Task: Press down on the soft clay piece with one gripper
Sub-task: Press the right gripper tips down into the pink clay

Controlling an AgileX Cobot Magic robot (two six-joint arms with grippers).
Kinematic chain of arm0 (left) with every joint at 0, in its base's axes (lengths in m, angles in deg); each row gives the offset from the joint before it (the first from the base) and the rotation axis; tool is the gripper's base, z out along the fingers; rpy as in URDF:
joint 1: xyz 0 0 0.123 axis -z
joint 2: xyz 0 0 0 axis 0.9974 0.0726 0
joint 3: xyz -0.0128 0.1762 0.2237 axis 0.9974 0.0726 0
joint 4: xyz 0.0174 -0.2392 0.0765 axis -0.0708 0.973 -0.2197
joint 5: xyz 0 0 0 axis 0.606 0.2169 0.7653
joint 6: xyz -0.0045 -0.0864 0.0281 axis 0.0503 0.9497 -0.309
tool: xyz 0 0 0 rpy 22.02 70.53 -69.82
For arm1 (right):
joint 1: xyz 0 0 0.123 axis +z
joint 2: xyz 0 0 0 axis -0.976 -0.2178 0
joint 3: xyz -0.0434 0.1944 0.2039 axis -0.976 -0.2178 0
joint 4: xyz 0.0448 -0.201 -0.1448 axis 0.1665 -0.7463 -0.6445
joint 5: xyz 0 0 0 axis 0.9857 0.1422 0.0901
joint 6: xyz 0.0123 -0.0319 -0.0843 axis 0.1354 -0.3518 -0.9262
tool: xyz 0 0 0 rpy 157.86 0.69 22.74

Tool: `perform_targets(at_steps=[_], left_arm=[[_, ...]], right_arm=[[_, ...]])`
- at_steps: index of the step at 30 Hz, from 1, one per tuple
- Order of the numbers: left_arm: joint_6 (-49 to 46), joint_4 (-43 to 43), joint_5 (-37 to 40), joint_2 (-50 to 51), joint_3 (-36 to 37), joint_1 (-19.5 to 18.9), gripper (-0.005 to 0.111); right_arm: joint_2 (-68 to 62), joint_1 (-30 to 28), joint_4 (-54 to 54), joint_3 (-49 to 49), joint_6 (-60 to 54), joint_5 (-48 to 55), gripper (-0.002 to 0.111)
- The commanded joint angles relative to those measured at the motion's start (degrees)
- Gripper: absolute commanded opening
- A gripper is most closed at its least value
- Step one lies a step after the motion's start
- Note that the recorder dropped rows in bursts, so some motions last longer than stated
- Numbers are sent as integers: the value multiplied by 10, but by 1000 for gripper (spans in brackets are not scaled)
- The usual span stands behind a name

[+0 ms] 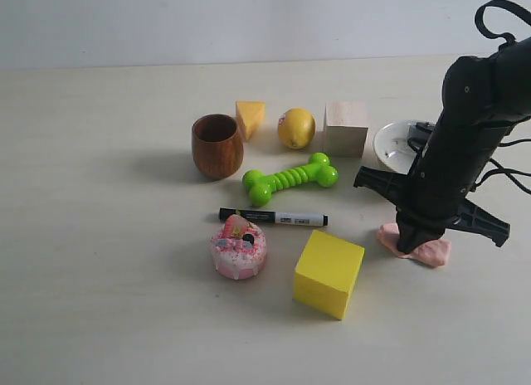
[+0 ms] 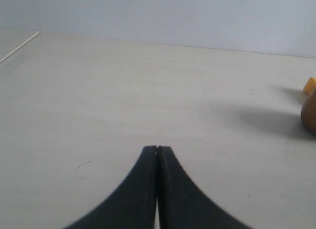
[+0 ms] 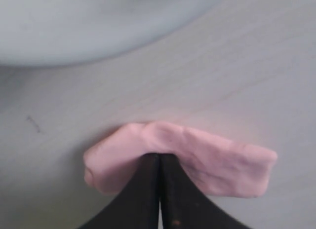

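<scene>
The soft clay piece (image 1: 433, 251) lies flat on the pale bench (image 1: 99, 285), between 3 and 4 o'clock from the middle of the exterior view, with the yellow cube (image 1: 328, 273) near it at about 8 o'clock and the white dish (image 1: 392, 144) at roughly 12 o'clock. The right end effector (image 1: 408, 246) points straight down and its tip meets the clay's top. In the right wrist view its two black fingers (image 3: 146, 189) are closed against each other with no gap, gripping nothing, and the tips (image 3: 159, 157) sit on the pink putty (image 3: 217, 162), which spreads to both sides of them. The left end effector (image 2: 157, 149) is likewise closed, finger against finger, holding nothing, above bare bench. Well apart from the clay, toward 9 and 10 o'clock, are a marker (image 1: 274, 216), a pink frosted cake toy (image 1: 239, 247), a green bone toy (image 1: 290, 179), a wooden cup (image 1: 217, 146), a cheese wedge (image 1: 250, 118), a lemon (image 1: 296, 128) and a wooden block (image 1: 345, 129).
</scene>
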Motion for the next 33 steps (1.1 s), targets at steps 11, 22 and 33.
perform_targets(at_steps=[11, 22, 33], left_arm=[[2, 4, -6, -4, 0, 3, 0], [2, 4, -6, -4, 0, 3, 0], [2, 4, -6, -4, 0, 3, 0]], right_arm=[[-40, 0, -7, -17, -4, 2, 0], [-30, 0, -7, -17, -18, 6, 0], [10, 0, -7, -17, -18, 6, 0]])
